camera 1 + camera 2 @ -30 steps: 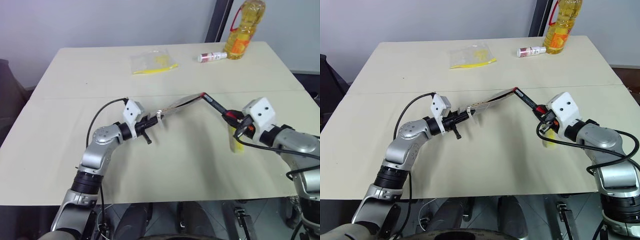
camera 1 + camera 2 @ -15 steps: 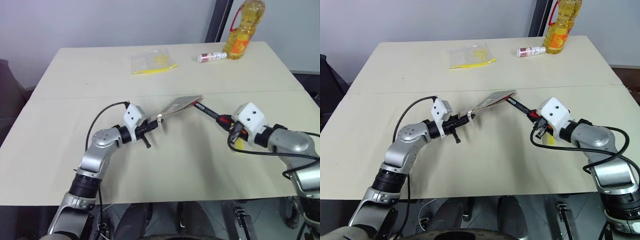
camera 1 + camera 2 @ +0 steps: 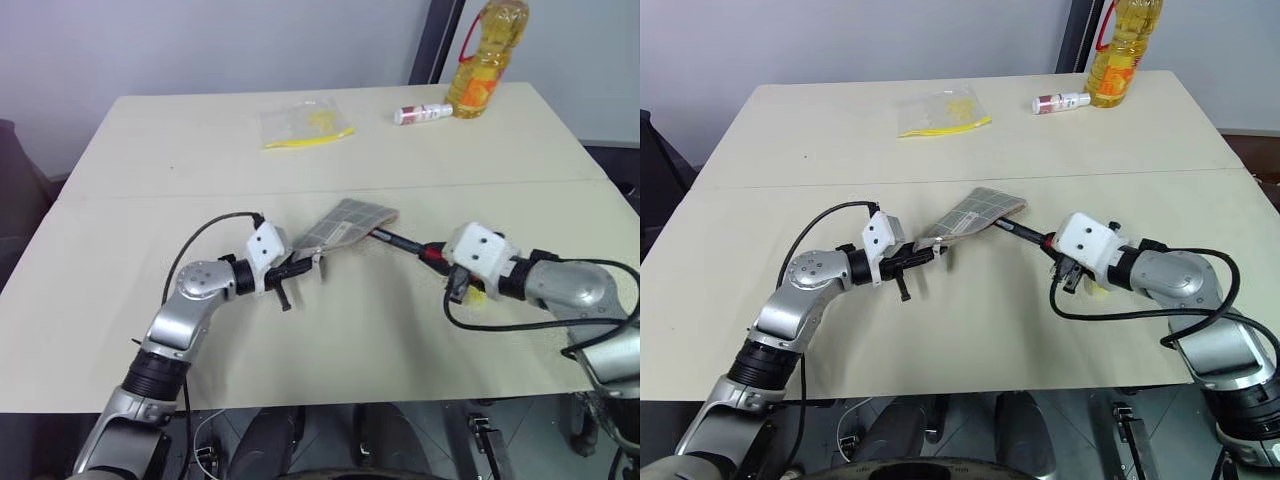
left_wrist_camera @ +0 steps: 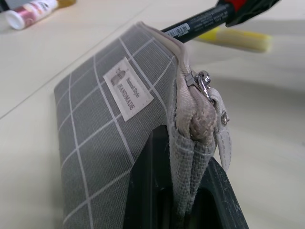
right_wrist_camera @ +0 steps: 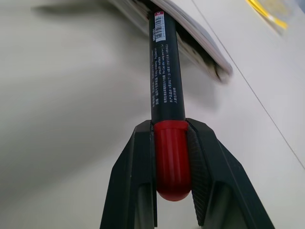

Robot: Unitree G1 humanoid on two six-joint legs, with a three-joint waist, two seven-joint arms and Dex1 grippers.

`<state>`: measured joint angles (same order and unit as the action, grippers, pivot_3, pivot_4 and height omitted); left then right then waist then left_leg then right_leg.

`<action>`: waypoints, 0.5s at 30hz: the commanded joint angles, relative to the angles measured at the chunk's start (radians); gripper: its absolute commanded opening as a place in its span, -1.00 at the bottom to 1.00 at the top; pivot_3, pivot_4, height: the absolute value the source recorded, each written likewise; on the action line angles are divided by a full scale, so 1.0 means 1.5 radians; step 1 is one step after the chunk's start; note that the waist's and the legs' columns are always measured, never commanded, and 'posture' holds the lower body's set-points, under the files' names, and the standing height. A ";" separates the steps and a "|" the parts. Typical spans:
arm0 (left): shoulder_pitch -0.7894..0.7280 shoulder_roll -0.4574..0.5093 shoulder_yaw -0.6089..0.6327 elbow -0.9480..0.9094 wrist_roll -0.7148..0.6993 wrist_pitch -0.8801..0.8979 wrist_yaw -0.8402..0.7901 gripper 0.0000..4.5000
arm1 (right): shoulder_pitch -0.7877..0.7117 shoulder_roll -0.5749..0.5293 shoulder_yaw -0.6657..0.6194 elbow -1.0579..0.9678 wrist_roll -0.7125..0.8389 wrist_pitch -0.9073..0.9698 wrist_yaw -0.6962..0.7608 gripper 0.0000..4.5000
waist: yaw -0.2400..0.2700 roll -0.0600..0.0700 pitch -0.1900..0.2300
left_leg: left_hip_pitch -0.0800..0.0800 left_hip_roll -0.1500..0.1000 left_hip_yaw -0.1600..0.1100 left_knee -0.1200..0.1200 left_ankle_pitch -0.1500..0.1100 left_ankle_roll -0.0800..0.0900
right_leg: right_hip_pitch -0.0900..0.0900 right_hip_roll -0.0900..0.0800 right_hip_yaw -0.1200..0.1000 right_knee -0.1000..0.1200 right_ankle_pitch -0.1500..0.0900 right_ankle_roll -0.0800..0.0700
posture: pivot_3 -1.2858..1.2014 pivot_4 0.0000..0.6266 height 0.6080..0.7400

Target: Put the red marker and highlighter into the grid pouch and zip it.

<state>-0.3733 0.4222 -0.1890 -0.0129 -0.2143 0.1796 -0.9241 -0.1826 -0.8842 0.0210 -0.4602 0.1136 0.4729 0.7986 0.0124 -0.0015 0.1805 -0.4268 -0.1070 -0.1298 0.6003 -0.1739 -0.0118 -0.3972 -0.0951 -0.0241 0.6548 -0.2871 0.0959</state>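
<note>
The grid pouch (image 3: 345, 222), grey with white lines and a small white label, hangs tilted just above the table. My left gripper (image 3: 300, 265) is shut on its zipper end, next to the pull tab (image 4: 221, 138). The red marker (image 3: 400, 241) has a black labelled barrel and a red end. My right gripper (image 5: 171, 162) is shut on that red end. The marker's black tip sits at the pouch's far open edge, partly under the fabric. The yellow highlighter (image 4: 238, 40) lies on the table behind my right gripper.
At the far side of the table (image 3: 150, 200) lie a clear bag with yellow contents (image 3: 305, 125), a small white tube with a red label (image 3: 422, 114) and a bottle of yellow oil (image 3: 482, 60).
Both grippers have sunk towards the table. The right one has moved left with the marker. The pouch has tipped so its grid face shows, and the marker tip has stayed at its edge.
</note>
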 commanded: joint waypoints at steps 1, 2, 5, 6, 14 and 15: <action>-0.007 0.001 -0.010 -0.010 -0.003 -0.032 -0.026 -1.00 | -0.018 -0.001 0.011 -0.040 0.002 -0.011 0.015 -0.85 | 0.000 0.000 0.000 | 0.000 0.000 0.000 0.000 0.000 0.000 | 0.000 0.000 0.000 0.000 0.000 0.000 | 0.03 -0.52 1.00; -0.008 0.001 -0.010 -0.009 -0.003 -0.034 -0.028 -1.00 | -0.021 0.001 0.011 -0.045 0.007 -0.008 0.017 -0.85 | 0.000 0.000 0.000 | 0.000 0.000 0.000 0.000 0.000 0.000 | 0.000 0.000 0.000 0.000 0.000 0.000 | 0.03 -0.52 1.00; -0.008 0.000 -0.009 -0.008 -0.003 -0.036 -0.033 -1.00 | -0.023 -0.002 0.015 -0.055 0.009 -0.007 0.029 -0.85 | 0.000 0.000 0.000 | 0.000 0.000 0.000 0.000 0.000 0.000 | 0.000 0.000 0.000 -0.001 0.000 0.000 | 0.03 -0.52 1.00; -0.008 0.000 -0.009 -0.010 -0.005 -0.036 -0.037 -1.00 | -0.023 -0.005 0.020 -0.058 0.007 -0.009 0.035 -0.85 | 0.000 0.000 0.000 | 0.000 0.000 0.000 0.000 0.000 0.000 | 0.000 0.000 0.000 -0.001 0.000 0.000 | 0.03 -0.52 1.00; -0.009 0.032 -0.031 -0.058 -0.022 -0.030 -0.120 -1.00 | -0.070 -0.015 0.120 -0.051 -0.067 -0.098 0.087 -0.85 | -0.002 0.000 0.000 | 0.000 0.000 0.000 0.000 0.000 0.000 | 0.000 0.000 0.000 -0.001 0.000 0.000 | 0.03 -0.52 1.00; -0.009 0.038 -0.033 -0.064 -0.023 -0.030 -0.131 -1.00 | -0.080 -0.010 0.129 -0.048 -0.071 -0.102 0.090 -0.85 | -0.002 0.000 0.000 | 0.000 0.000 0.000 0.000 0.000 0.000 | 0.000 0.000 0.000 -0.001 0.000 0.000 | 0.03 -0.52 1.00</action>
<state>-0.3748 0.4727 -0.2246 -0.0606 -0.2225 0.1447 -1.0894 -0.2740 -0.9154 0.2057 -0.5048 0.0109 0.3555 0.9252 0.0087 -0.0015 0.1806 -0.4270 -0.1068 -0.1299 0.5996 -0.1744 -0.0113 -0.3971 -0.0952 -0.0245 0.6528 -0.2871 0.0959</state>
